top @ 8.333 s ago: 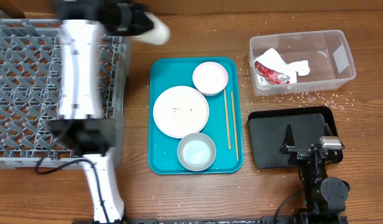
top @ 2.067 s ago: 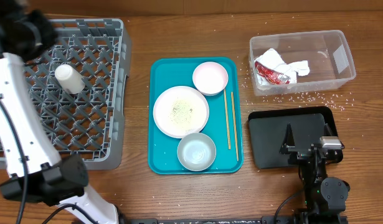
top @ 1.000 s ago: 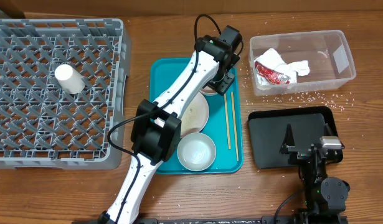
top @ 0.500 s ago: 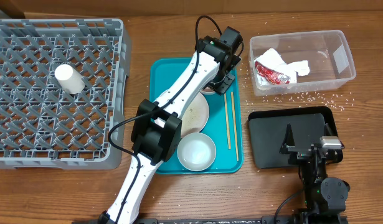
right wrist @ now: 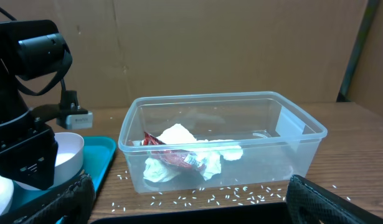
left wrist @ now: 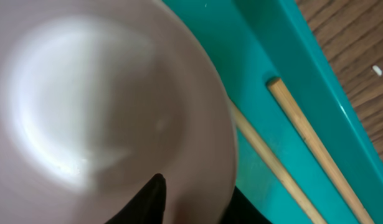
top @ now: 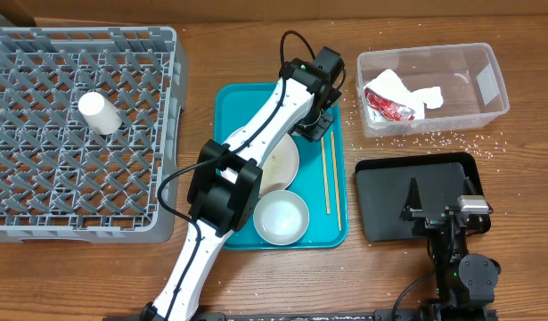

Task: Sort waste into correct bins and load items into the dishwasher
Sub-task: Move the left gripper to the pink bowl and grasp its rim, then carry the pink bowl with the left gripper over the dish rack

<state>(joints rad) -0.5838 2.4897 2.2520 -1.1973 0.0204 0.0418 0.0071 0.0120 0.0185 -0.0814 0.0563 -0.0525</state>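
Observation:
My left gripper is at the top of the teal tray, over the pink bowl, which it mostly hides from overhead. In the left wrist view its jaws straddle the bowl's rim, one finger inside and one outside, closing on it. The bowl still rests on the tray. A white plate, a pale blue bowl and two chopsticks also lie on the tray. A white cup lies in the grey dish rack. My right gripper is open and empty above the black tray.
A clear bin at the back right holds crumpled paper and a red wrapper. Rice grains are scattered on the wood around it. The left arm stretches diagonally across the tray and over the plate.
The left arm left the rack, where the cup now lies, and reached the pink bowl. In the last half second the gripper shifted slightly on the bowl. The right arm has not moved.

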